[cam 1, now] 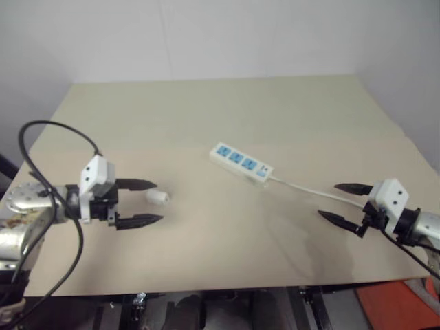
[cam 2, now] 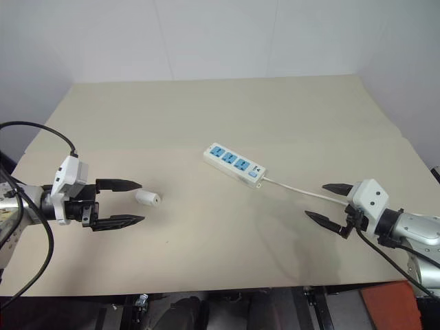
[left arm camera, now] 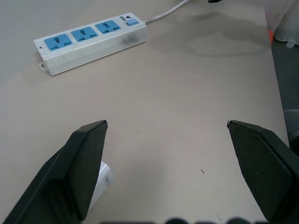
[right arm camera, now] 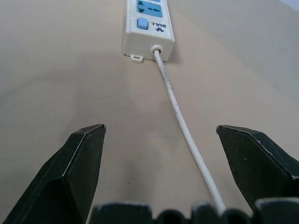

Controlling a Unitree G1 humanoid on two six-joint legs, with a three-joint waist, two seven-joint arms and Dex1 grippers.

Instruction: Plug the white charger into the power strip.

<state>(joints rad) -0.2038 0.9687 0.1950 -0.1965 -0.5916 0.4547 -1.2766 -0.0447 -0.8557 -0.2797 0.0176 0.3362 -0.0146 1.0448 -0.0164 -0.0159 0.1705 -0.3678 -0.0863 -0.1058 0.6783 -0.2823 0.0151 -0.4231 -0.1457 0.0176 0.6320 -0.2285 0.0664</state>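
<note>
The white charger [cam 1: 158,198] lies on its side on the tan table, just beyond the tips of my left gripper [cam 1: 149,202], which hangs open near the table's left front; the charger also peeks out beside one finger in the left wrist view [left arm camera: 103,176]. The power strip [cam 1: 240,163] lies flat at mid-table, blue sockets up, its thin white cord [cam 1: 306,188] trailing toward the right. My right gripper [cam 1: 339,201] stands open at the right front, its fingers spread either side of the cord [right arm camera: 182,122], with nothing held.
The tan table [cam 1: 206,117] stretches back to a white wall. Its front edge runs close below both grippers. An orange object [cam 1: 395,306] sits on the floor past the right front corner.
</note>
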